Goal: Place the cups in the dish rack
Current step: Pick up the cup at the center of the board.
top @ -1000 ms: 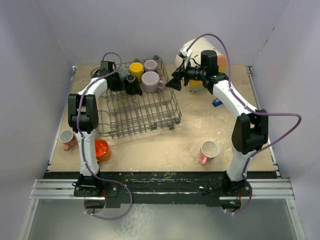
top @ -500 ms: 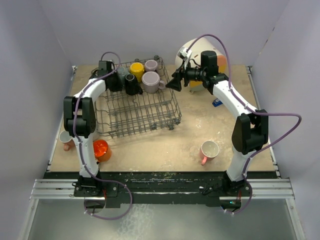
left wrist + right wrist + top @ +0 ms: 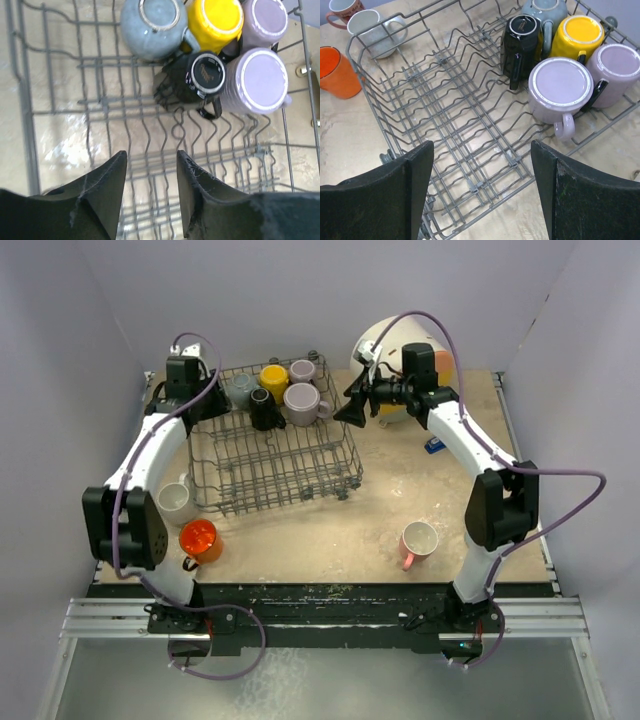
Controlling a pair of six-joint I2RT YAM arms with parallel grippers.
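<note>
Bench (image 3: 330, 530) carries rack (image 3: 270, 465) left of centre. Left pincer (image 3: 151, 155) over rack's far-left part, moderately parted, empty. Right pincer (image 3: 481, 145) beside rack's far-right corner, wide, empty. Rack's far end holds big mauve cup (image 3: 302, 400), grey cup (image 3: 241, 390), yellow cup (image 3: 273, 377), small mauve cup (image 3: 302, 370), black cup (image 3: 263, 408). Loose on bench: pink cup (image 3: 418, 542), white cup (image 3: 176, 498), orange cup (image 3: 199, 539).
</note>
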